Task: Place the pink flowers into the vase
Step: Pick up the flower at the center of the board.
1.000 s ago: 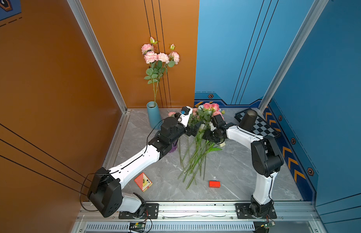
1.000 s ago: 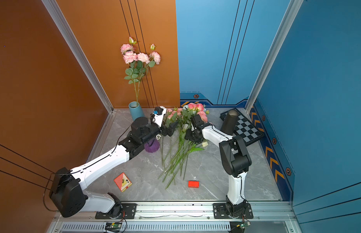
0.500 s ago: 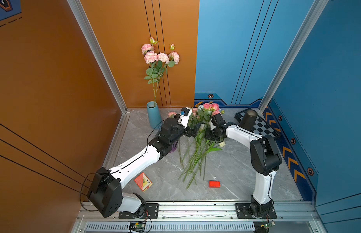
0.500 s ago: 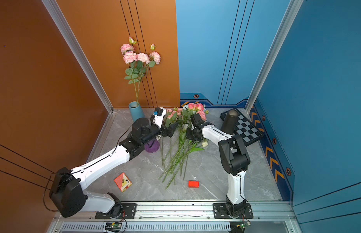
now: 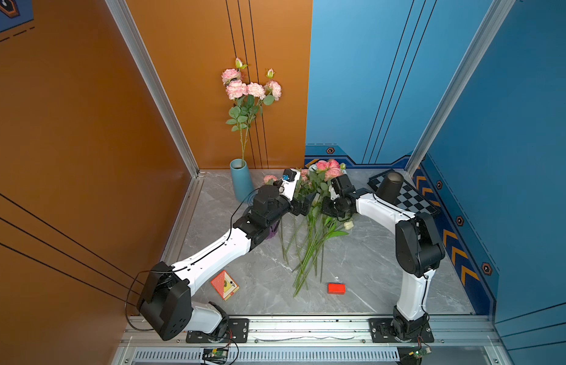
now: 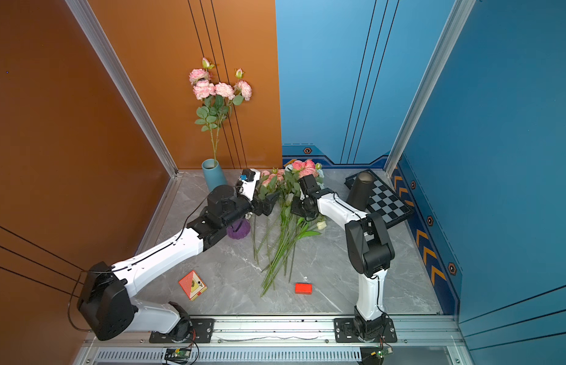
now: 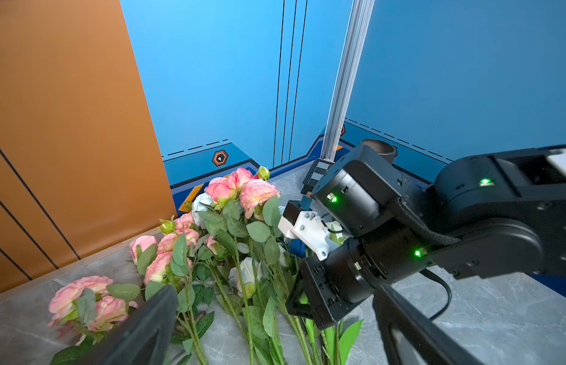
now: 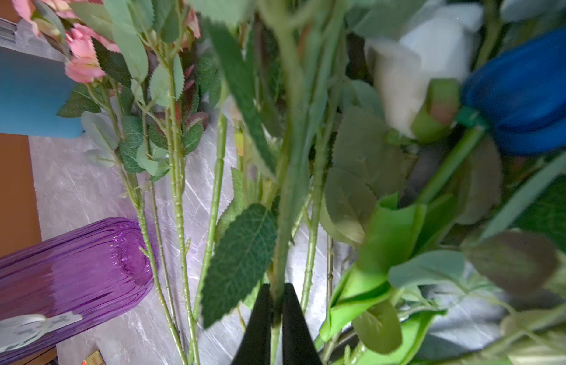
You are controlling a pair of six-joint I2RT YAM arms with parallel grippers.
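Note:
A blue vase (image 5: 240, 181) stands at the back wall with one tall branch of pink flowers (image 5: 248, 88) in it. More pink flowers (image 5: 329, 167) (image 7: 240, 189) lie in a mixed pile of stems (image 6: 281, 246) on the floor. My right gripper (image 8: 277, 289) (image 5: 326, 209) is down in the pile, shut on one green stem. I cannot trace which head that stem carries. Left of the same pile, my left gripper (image 7: 273, 289) (image 5: 308, 200) is open and holds nothing; its fingers (image 7: 142, 322) are in the air, well above the table.
A purple glass vase (image 6: 238, 230) sits under my left forearm. White flowers (image 5: 348, 225) and a dark blue one (image 8: 528, 88) are mixed into the pile. A black cylinder (image 5: 390, 186) stands beside a chessboard (image 5: 416, 203). A red block (image 5: 336, 288) and a card box (image 5: 224, 284) lie near the front.
The right gripper's jaws have closed onto the stem. Both arms have barely shifted, and the left gripper has stayed open.

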